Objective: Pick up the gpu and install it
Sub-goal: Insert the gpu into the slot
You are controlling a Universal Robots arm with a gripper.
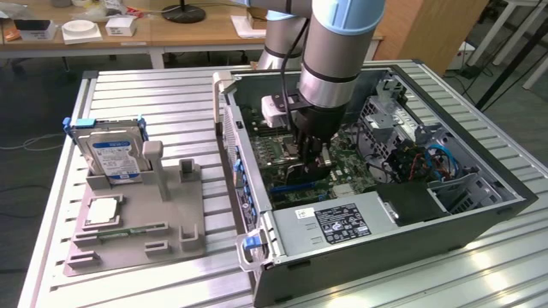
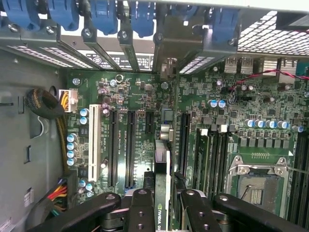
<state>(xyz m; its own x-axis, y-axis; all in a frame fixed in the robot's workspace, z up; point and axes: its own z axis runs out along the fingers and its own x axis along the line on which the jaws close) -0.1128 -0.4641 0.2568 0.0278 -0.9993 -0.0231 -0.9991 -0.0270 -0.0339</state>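
Wrist view: we see our gripper (image 2: 163, 205) partly closed on the gpu (image 2: 162, 186), held edge-on above the motherboard (image 2: 231, 96). We judge it light, stiff and fragile, best gripped by its upper edge.

A robotics lab or workshop: an opened computer case (image 1: 385, 186) lies on a slatted aluminium bench (image 1: 154, 90) beside a grey parts fixture (image 1: 137, 224), with cluttered wooden desks (image 1: 171, 32) behind.

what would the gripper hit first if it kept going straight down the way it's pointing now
Likely the motherboard: the gripper, shut on the gpu, points down into the open case, so the card's lower edge would meet the board's slots first. Exact slot alignment is unclear.
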